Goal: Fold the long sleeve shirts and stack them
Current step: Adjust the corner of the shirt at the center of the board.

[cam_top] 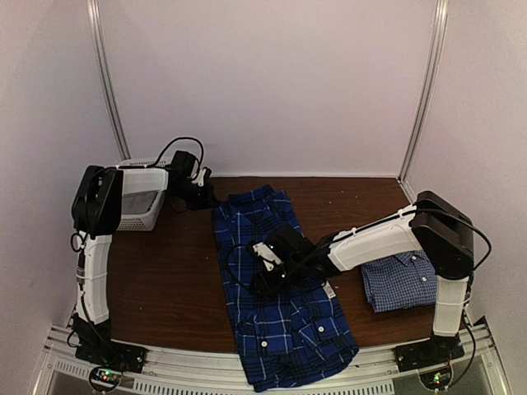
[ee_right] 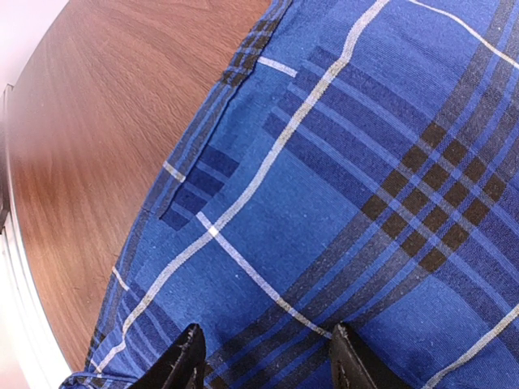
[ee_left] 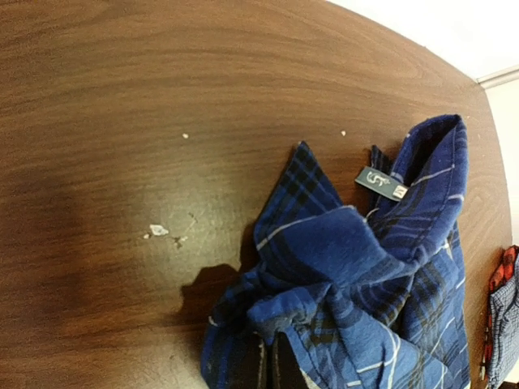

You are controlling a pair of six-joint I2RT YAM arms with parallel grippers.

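Plaid shirt point(cam_top: 288, 321), dark blue with black bands and thin white lines, lay lengthwise down the middle of the bench point(cam_top: 165, 280). Its collar end pointed toward the far wall and its other end reached the near edge. Its far part was rumpled, while the near part lay flatter with buttons showing.

The left tool point(cam_top: 202, 193) was at the far left corner of that shirt, by the collar. From the left wrist view the cloth point(ee_left: 357, 267) was gathered up in a bunch toward the camera, and the tool was closed on a pinch of it at the bottom of the view. A small grey tag point(ee_left: 381, 184) showed inside the collar, and a few pale crumbs point(ee_left: 158, 230) lay on the wood beside it.

The right tool point(cam_top: 263, 271) sat low over the middle of the plaid shirt. In its wrist view the two dark fingers point(ee_right: 188, 361) stood apart with flat plaid cloth point(ee_right: 365, 162) between and beyond them, gripping nothing.

The checked shirt point(cam_top: 399, 280), paler blue and white, lay folded on the right side of the bench, near the right arm's base and apart from the plaid one. A white basket point(cam_top: 140, 202) stood at the far left corner behind the left arm.
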